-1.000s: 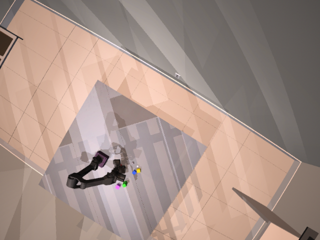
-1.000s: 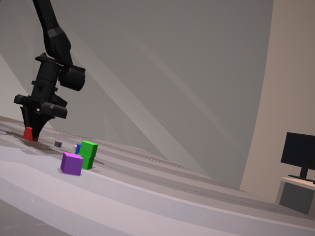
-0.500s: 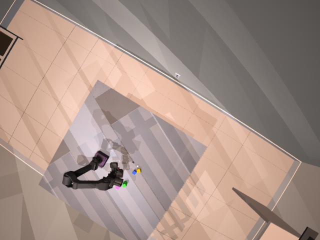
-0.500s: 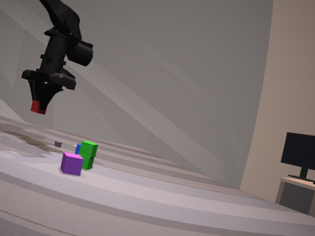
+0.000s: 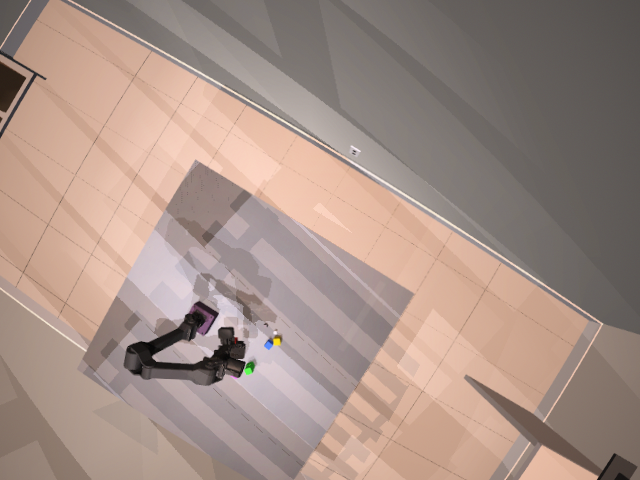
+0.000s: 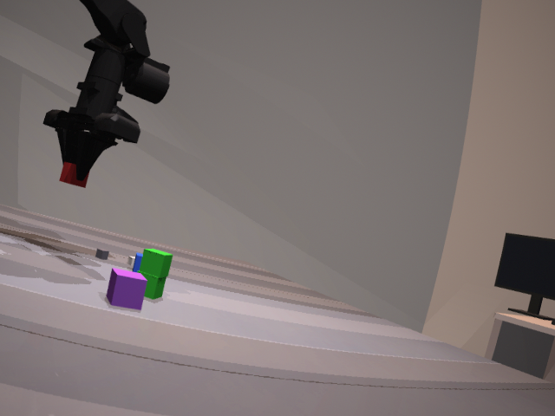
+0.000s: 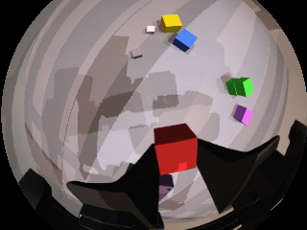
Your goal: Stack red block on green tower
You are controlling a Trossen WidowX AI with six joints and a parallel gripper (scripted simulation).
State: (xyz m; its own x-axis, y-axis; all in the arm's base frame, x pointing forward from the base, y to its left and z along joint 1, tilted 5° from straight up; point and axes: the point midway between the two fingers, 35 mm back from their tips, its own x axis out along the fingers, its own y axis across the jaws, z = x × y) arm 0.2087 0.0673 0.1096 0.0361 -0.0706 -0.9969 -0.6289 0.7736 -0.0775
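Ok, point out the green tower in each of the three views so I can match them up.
Top: the green tower lies just right of the gripper, small, below the blue block.
Exterior: lower left, two cubes high, behind the purple block.
Wrist: right of centre, just above the purple block.
Shared landmark: the blue block.
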